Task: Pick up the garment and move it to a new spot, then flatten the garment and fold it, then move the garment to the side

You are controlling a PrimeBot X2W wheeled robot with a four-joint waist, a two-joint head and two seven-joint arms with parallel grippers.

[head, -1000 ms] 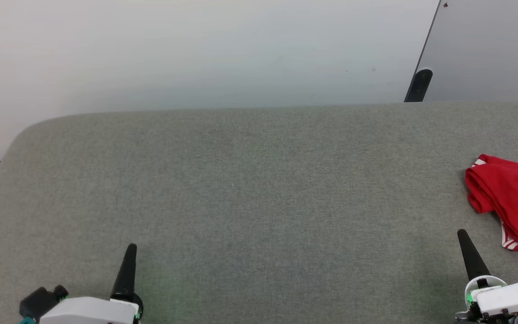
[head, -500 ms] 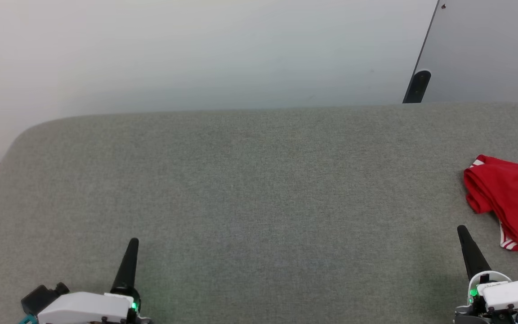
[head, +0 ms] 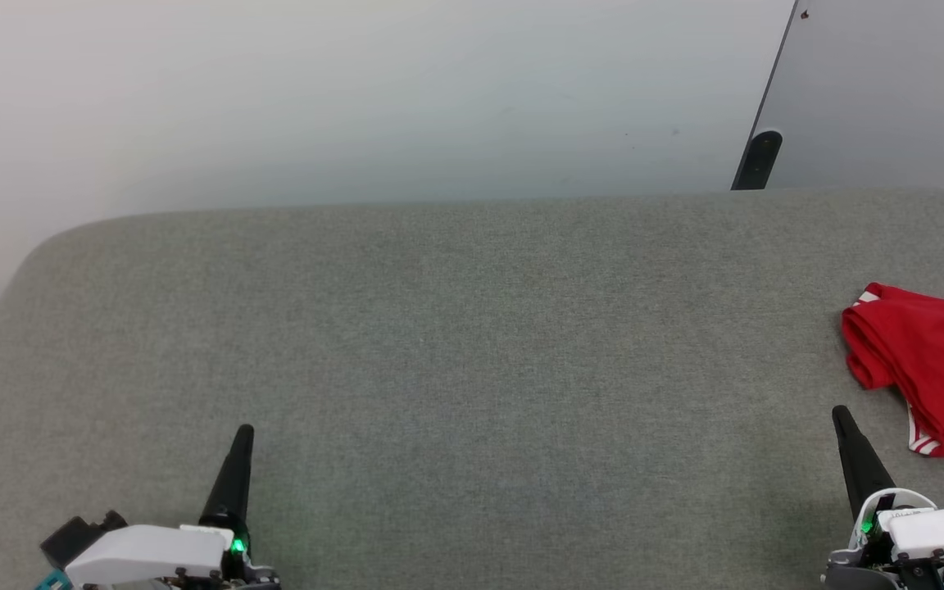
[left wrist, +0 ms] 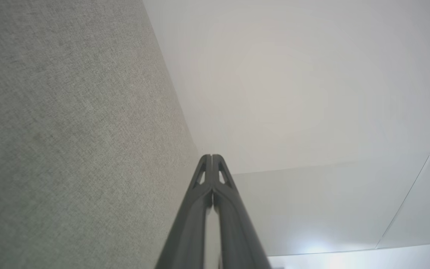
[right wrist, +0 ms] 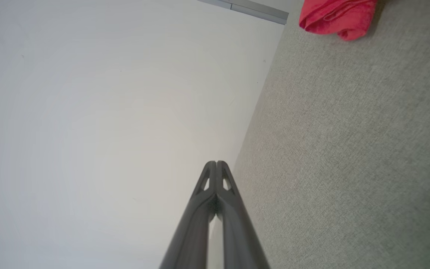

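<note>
Two dark-fingered arms are idling at the near edge of the grey fabric-covered surface [head: 472, 344]. The left tool [head: 242, 434] and the right tool [head: 841, 414] are each pressing their fingers together on nothing, as both wrist views are showing. The garment [head: 927, 369] is lying at the far right of the surface, just beyond the right tool and apart from it, and the head view's edge is cutting it off. It is sitting as a loose red bundle with a rolled edge toward the middle of the surface. That could be a rough fold already set aside, or a heap not yet touched, and the pictures are not settling which. Judging by its slack, uneven shape, the flattening and a neat fold are looking undone. No lettering or number is facing the cameras, and only white-and-red striped trim [head: 923, 442] is peeking out at the near hem and the far left corner. No brand or label is reading clearly on either tool.
</note>
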